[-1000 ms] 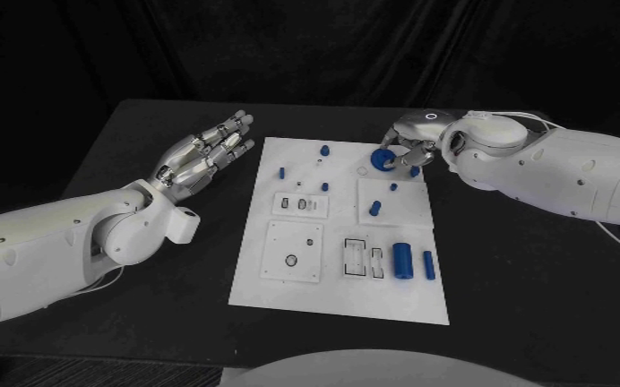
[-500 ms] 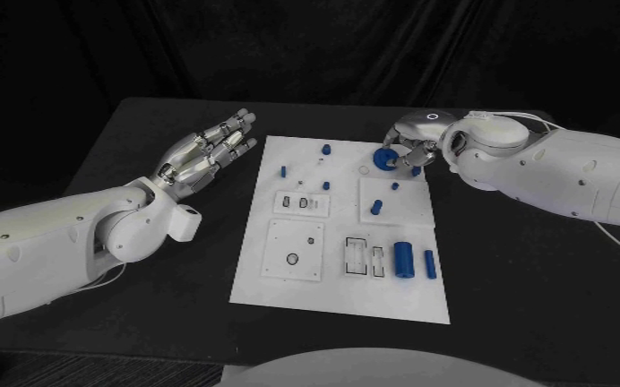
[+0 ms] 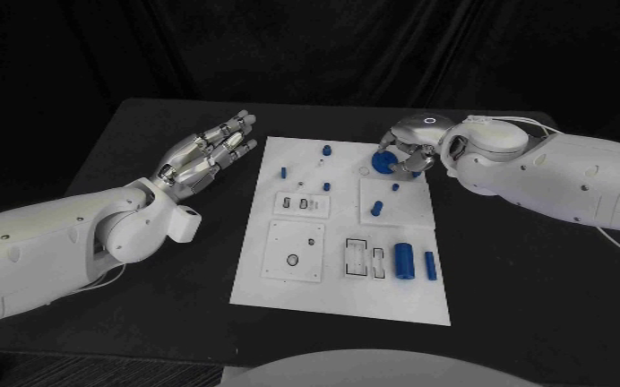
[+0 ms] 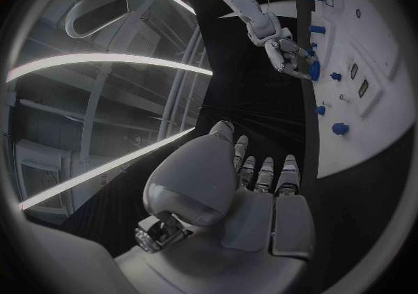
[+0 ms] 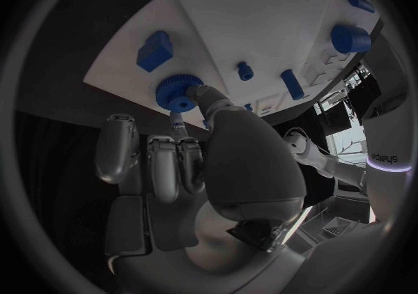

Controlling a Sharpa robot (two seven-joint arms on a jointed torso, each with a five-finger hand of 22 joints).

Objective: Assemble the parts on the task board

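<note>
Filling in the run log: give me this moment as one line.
right hand: pinches blue gear at task board far edge | left hand: open, off board | blue cylinder: lying on board

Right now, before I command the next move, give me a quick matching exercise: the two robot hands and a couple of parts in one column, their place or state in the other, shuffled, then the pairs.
Column one:
1. left robot hand
2. right robot hand
3. blue gear
4. large blue cylinder

Column two:
A. lying near the task board's near right corner
B. open, holding nothing, off the board's left edge
C. pinched at the board's far right corner
D. gripping a part with its fingertips

Pairs: 1-B, 2-D, 3-C, 4-A
</note>
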